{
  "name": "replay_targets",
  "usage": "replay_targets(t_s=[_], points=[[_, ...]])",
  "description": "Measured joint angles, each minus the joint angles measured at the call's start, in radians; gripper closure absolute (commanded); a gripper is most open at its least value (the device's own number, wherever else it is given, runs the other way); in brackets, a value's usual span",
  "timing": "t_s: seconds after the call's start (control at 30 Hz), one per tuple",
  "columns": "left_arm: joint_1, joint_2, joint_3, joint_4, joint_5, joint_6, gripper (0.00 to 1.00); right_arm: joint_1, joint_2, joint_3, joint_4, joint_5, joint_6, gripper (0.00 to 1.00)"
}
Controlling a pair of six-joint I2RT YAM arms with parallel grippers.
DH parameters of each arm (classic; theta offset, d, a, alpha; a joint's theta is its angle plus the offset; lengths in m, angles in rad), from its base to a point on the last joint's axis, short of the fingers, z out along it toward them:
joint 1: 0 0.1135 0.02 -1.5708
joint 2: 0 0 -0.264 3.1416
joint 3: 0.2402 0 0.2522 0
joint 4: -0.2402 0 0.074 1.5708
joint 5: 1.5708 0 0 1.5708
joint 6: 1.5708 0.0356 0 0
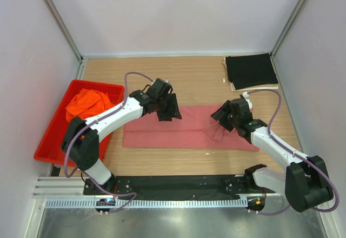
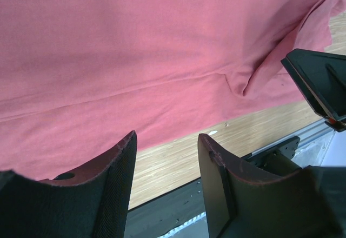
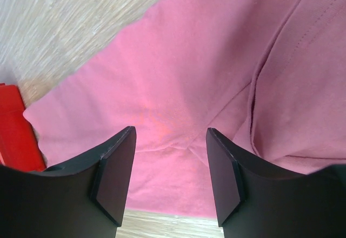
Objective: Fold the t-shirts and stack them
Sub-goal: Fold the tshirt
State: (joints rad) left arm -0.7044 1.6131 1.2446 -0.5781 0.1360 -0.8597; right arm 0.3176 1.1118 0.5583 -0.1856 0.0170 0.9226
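Observation:
A dusty rose-red t-shirt (image 1: 184,132) lies flat across the middle of the table as a long folded strip. My left gripper (image 1: 168,111) hovers over its far edge near the middle, open with nothing between the fingers (image 2: 166,140); below it the rose cloth (image 2: 135,48) shows a crease. My right gripper (image 1: 219,120) is over the shirt's right part, also open and empty (image 3: 170,135), with a fold of the pink cloth (image 3: 189,70) beneath it. A bright orange t-shirt (image 1: 86,101) is bunched in the tray. A black t-shirt (image 1: 250,70) lies folded at the back right.
The red plastic tray (image 1: 51,140) stands at the left edge of the table, and its corner (image 3: 13,130) shows in the right wrist view. The right gripper's finger (image 2: 319,81) appears in the left wrist view. A black rail (image 1: 173,184) runs along the near edge.

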Motion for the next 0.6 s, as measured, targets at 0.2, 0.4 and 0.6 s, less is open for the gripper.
replay_targets(t_s=[0.2, 0.4, 0.6], points=[[0.000, 0.003, -0.016, 0.004, 0.000, 0.000, 0.50, 0.002, 0.007, 0.014, -0.058, 0.010, -0.013, 0.39], [0.000, 0.004, -0.022, 0.004, -0.004, 0.001, 0.49, 0.002, -0.039, 0.030, -0.154, 0.022, -0.063, 0.36], [0.000, 0.004, -0.022, 0.003, -0.005, 0.003, 0.49, 0.002, -0.137, -0.074, -0.140, 0.005, -0.081, 0.35]])
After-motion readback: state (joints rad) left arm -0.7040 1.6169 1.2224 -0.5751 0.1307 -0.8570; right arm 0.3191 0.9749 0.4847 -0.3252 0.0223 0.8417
